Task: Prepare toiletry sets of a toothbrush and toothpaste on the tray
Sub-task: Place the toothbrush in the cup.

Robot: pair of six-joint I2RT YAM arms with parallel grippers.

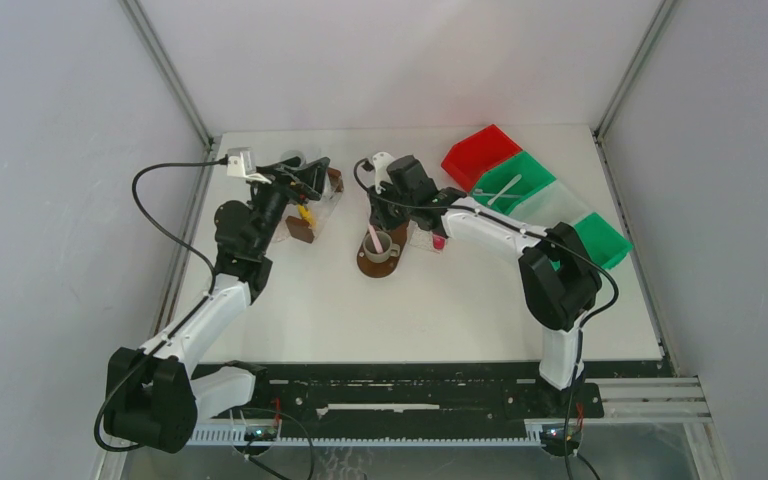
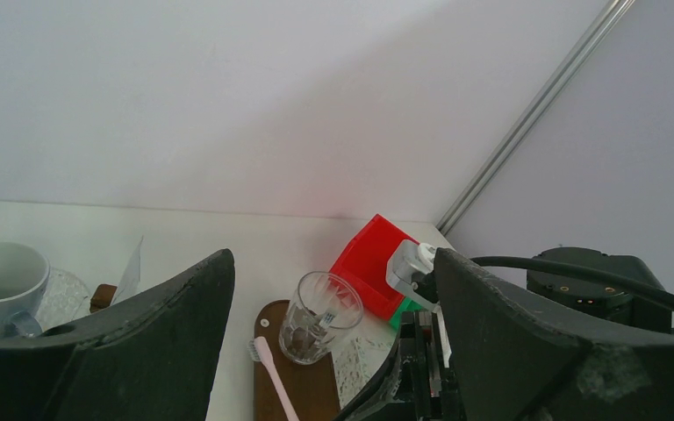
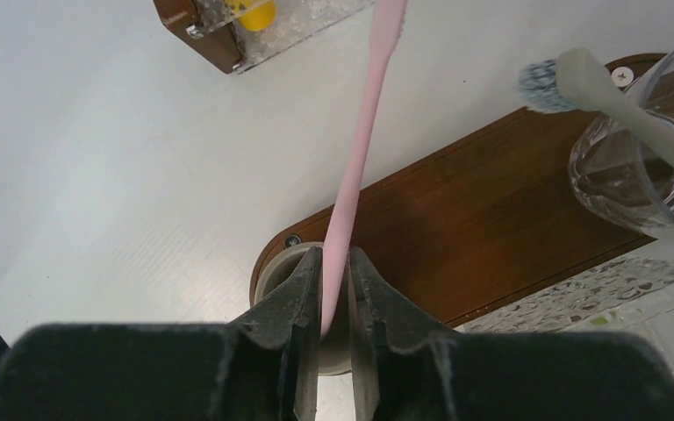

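Pink toothbrush (image 3: 362,158) between right fingers (image 3: 303,294)

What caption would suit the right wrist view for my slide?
Right pincer with a pink toothbrush between its fingers, above a cup on the wooden tray.

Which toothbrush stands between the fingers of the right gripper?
The pink toothbrush, its lower end in the mug. The pale toothbrush leans in the clear glass, apart from the right gripper.

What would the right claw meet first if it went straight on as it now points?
Probably the rim of the mug on the wooden tray, directly beyond the right claw, which straddles the pink toothbrush; depth is unclear.
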